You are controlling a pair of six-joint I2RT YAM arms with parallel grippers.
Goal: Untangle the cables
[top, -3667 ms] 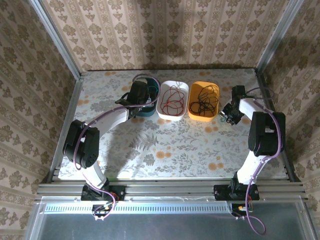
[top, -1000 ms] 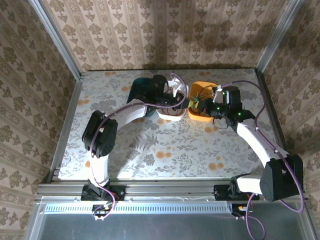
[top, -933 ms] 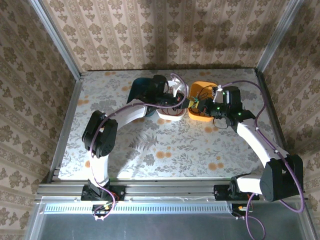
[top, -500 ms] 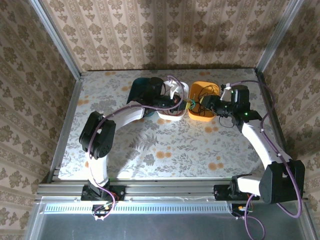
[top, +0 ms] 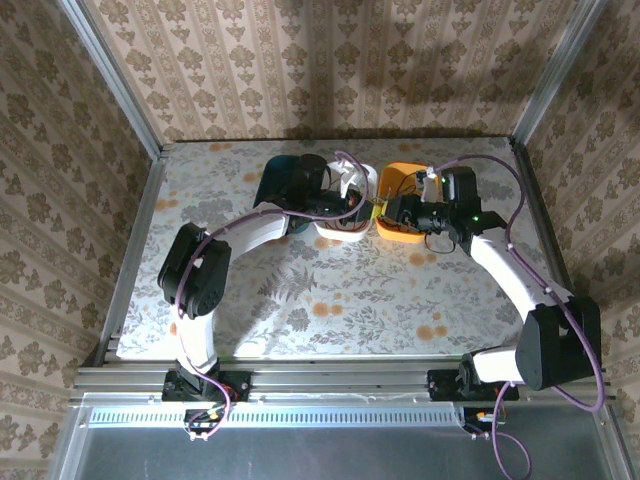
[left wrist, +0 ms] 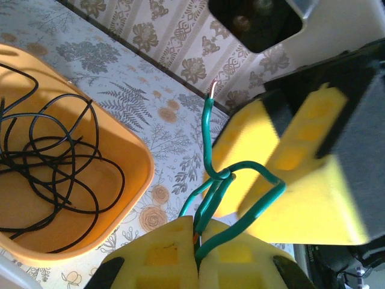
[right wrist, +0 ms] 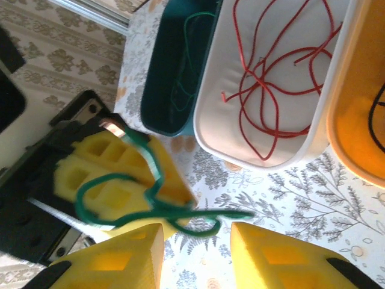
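The green cable (left wrist: 207,132), twisted up just beside the orange bin (left wrist: 135,171), wants a grip close to the twist and a slow, steady pull apart, by my reckoning. The left claw (left wrist: 197,241) is pinched tight on it; the right claw (right wrist: 197,235) stands spread, the loop lying across its gap.

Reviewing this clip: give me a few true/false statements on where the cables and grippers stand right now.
1. The left gripper is shut on the green cable. True.
2. The black cable lies in the white bin. False: it lies in the orange bin; the white bin holds the red cable.
3. The right gripper has its fingers apart. True.
4. The teal bin is empty. False: a second green cable lies in it.
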